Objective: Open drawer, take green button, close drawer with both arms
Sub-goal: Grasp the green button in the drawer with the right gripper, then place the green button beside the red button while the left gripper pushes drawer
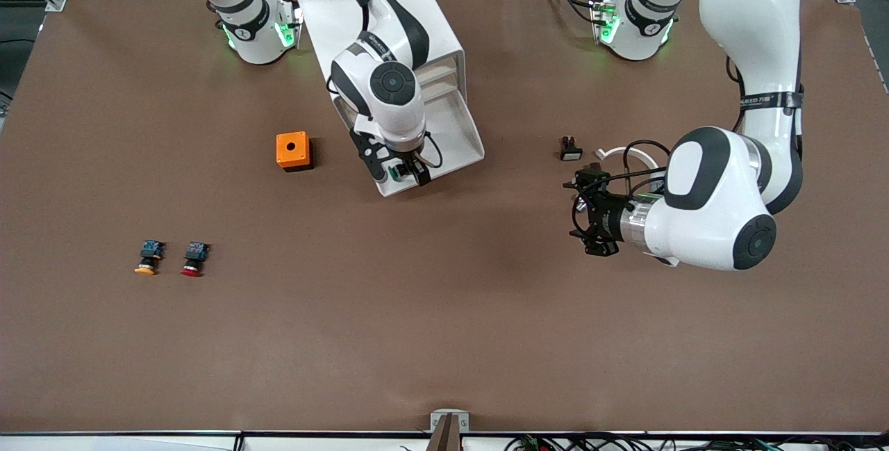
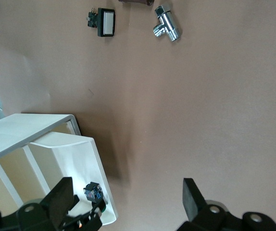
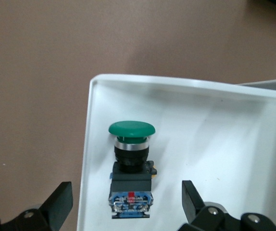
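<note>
Two spread fingers of the right gripper hang directly over the green-capped button, which lies on its side in the drawer, close to that tray's front corner and side wall. The drawer stands pulled out of the white cabinet, so the opening step looks done and the pick is in hand. To do it well, the right gripper should probably descend straight down with one finger on each side of the black body below the cap, keeping the finger nearest the drawer wall clear of the rim before closing. Well off toward its own end of the table, the left gripper waits above bare tabletop with its fingers also apart, facing the cabinet. Near it lie a small black switch and a chrome fitting.
</note>
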`<act>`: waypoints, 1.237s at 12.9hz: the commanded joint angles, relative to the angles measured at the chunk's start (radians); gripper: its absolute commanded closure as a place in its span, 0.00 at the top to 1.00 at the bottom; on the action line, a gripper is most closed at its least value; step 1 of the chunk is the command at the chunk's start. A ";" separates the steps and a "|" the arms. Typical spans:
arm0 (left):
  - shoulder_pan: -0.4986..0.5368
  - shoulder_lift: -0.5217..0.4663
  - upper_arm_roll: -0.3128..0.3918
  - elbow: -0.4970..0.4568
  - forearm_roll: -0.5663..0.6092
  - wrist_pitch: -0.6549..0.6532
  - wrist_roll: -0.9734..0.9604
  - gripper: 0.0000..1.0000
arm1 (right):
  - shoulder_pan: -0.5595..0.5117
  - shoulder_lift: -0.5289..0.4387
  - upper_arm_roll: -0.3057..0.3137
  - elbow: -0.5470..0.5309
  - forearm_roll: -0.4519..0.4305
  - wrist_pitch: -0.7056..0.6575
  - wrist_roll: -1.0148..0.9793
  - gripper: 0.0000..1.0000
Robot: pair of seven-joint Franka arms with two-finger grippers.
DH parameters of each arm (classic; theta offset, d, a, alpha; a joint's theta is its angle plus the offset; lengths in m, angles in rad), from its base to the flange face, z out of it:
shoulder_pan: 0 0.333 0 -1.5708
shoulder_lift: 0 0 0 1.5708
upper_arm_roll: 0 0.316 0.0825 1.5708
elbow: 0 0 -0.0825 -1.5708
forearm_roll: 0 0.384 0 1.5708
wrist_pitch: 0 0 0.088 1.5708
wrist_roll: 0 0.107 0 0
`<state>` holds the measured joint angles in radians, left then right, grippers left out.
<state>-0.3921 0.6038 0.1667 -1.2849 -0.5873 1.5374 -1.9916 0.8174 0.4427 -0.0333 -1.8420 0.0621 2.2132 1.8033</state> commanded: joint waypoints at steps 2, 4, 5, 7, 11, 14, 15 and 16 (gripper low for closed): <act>0.001 -0.042 0.027 -0.017 0.037 -0.007 0.013 1.00 | 0.025 0.021 -0.013 0.013 -0.002 -0.004 0.021 1.00; 0.016 -0.041 0.025 -0.004 0.037 0.009 0.043 1.00 | 0.023 0.021 -0.013 0.012 -0.001 -0.006 0.013 0.74; 0.015 -0.038 0.027 -0.004 0.041 0.012 0.098 1.00 | 0.022 0.021 -0.011 0.012 -0.001 -0.007 0.008 0.47; 0.022 -0.039 0.027 -0.004 0.041 0.029 0.212 1.00 | 0.025 0.019 -0.011 0.015 -0.001 -0.013 0.007 0.00; 0.006 -0.032 0.025 -0.005 0.056 0.107 0.406 1.00 | 0.016 0.019 -0.011 0.113 0.007 -0.087 0.001 0.00; -0.020 -0.001 0.011 -0.008 0.058 0.225 0.520 1.00 | -0.055 0.010 -0.014 0.256 0.012 -0.301 -0.186 0.00; -0.039 0.017 0.007 -0.010 0.060 0.269 0.542 1.00 | -0.101 -0.004 -0.016 0.262 0.012 -0.338 -0.302 0.00; -0.068 0.036 0.007 -0.011 0.063 0.311 0.595 1.00 | -0.160 -0.042 -0.017 0.253 0.012 -0.354 -0.447 0.00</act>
<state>-0.4144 0.6104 0.1762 -1.2925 -0.5495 1.7752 -1.4616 0.7630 0.4445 -0.0595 -1.5978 0.0621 1.9101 1.5658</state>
